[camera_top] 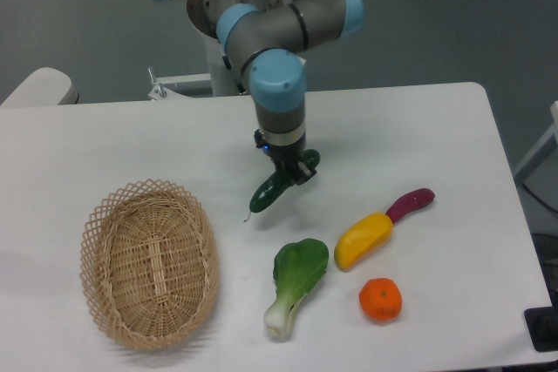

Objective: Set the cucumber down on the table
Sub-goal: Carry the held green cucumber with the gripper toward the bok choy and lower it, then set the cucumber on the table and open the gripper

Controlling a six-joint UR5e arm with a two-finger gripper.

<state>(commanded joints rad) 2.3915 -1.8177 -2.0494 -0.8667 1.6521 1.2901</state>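
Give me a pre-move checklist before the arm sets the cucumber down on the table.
1. Tool shut on cucumber: ok.
2. Cucumber tilted, stem tip lowest: ok.
3. Bare table beneath cucumber: ok.
4. Clear of wicker basket to the left: ok.
5. Clear of bok choy and yellow vegetable: ok.
6. Cucumber's height above the table: cannot tell.

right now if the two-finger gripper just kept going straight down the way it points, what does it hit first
Probably bare white tabletop. The two-finger gripper points down, shut on the small dark green cucumber, whose lower tip would likely touch first. Height above the surface is unclear from this single view.
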